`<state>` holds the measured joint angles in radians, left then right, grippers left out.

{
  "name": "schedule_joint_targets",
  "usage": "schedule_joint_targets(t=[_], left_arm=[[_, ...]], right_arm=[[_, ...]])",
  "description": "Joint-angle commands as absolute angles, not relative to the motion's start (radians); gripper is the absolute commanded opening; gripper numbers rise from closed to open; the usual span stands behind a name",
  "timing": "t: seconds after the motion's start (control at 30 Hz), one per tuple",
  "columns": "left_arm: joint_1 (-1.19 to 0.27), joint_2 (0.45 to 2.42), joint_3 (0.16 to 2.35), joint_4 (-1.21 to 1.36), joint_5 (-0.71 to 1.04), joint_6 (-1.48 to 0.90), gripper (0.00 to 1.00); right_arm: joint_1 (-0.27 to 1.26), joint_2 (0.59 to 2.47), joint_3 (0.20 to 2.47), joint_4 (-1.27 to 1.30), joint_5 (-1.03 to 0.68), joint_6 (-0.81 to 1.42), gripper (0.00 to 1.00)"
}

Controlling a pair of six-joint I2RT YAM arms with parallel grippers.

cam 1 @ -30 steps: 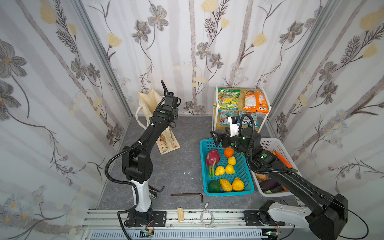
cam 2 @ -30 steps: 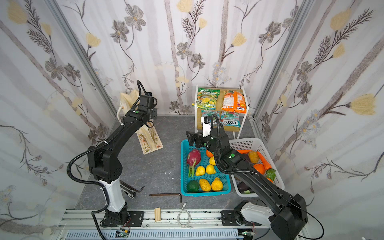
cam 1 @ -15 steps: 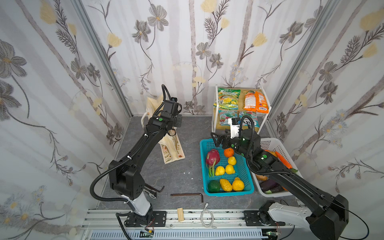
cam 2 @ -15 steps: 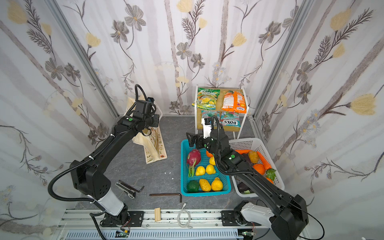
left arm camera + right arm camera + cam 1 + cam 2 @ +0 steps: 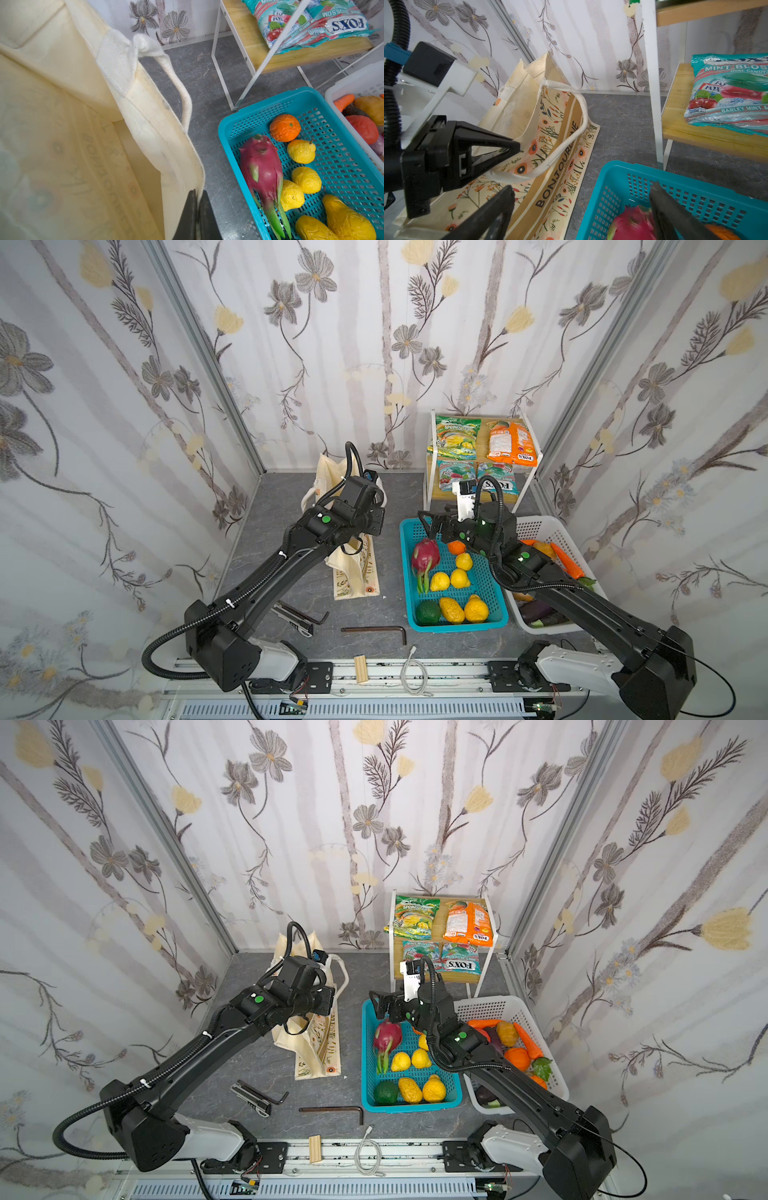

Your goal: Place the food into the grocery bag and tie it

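Tugged rightward, the grocery bag (image 5: 354,576) is pinched by left gripper (image 5: 197,200); right gripper (image 5: 581,187) gapes wide.

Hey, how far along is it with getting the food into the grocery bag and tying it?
Done: nothing is bagged; no food shows inside the grocery bag. In hand: the left gripper is shut on the bag's rim, while the open right gripper hangs over the dragon fruit in the teal basket. Left: all the fruit, the snack packets on the shelf, then tying.
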<state>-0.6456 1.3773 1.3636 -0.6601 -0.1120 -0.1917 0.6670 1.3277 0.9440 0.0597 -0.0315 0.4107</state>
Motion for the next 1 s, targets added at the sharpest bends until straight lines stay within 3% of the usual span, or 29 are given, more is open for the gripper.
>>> schedule_joint_targets(t=[0.0, 0.1, 0.2, 0.4, 0.67, 0.87, 0.97], left_arm=[[-0.651, 1.356, 1.334, -0.683, -0.131, -0.246, 0.1], [-0.652, 1.357, 1.335, -0.679, -0.159, -0.262, 0.5], [-0.652, 1.342, 1.363, -0.647, -0.199, -0.277, 1.0], [-0.636, 1.232, 1.411, -0.524, -0.263, -0.296, 1.0], [-0.283, 1.09, 1.307, -0.503, -0.056, -0.335, 1.0], [-0.2, 1.136, 1.172, -0.436, -0.031, -0.285, 1.0], [-0.179, 1.164, 1.107, -0.396, -0.011, -0.286, 0.9]], right_arm=[[0.674, 1.342, 0.952, 0.109, -0.053, 0.434, 1.0], [0.68, 1.361, 0.961, 0.116, -0.058, 0.442, 1.0], [0.684, 1.383, 0.976, 0.122, -0.061, 0.458, 1.0], [0.689, 1.442, 1.03, 0.122, -0.082, 0.493, 1.0], [0.718, 1.56, 1.191, 0.049, -0.118, 0.5, 1.0], [0.758, 1.765, 1.438, -0.116, -0.195, 0.486, 1.0], [0.782, 1.837, 1.528, -0.173, -0.2, 0.474, 1.0]])
